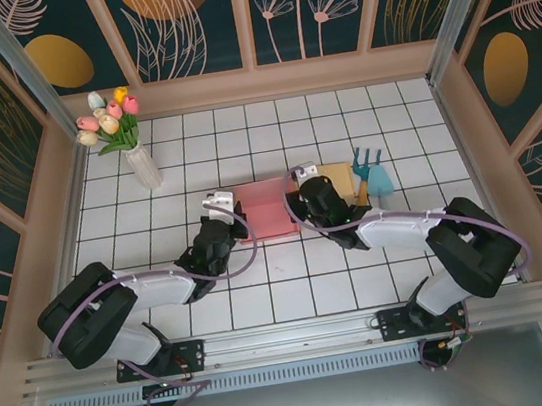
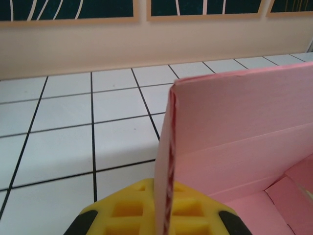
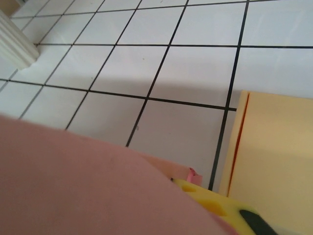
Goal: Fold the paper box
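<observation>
Left claw (image 2: 164, 213) is pinching the upright left wall of the pink box (image 1: 264, 212), which is sitting open mid-desk (image 1: 264, 295) between the arms. Right claw (image 1: 306, 194) is touching the box's right side; spread or pinching, cannot tell. Tan sheet (image 1: 344, 178) and teal garden tools (image 1: 376, 172) are lying just right of the box. Vase of tulips (image 1: 140, 161) is standing back-left.

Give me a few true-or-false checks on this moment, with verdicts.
The left gripper is shut on a wall of the pink box. True.
The vase lies on its side. False: it stands upright, holding tulips.
The garden tools lie left of the box. False: they lie to its right.
The box is open on top. True.
</observation>
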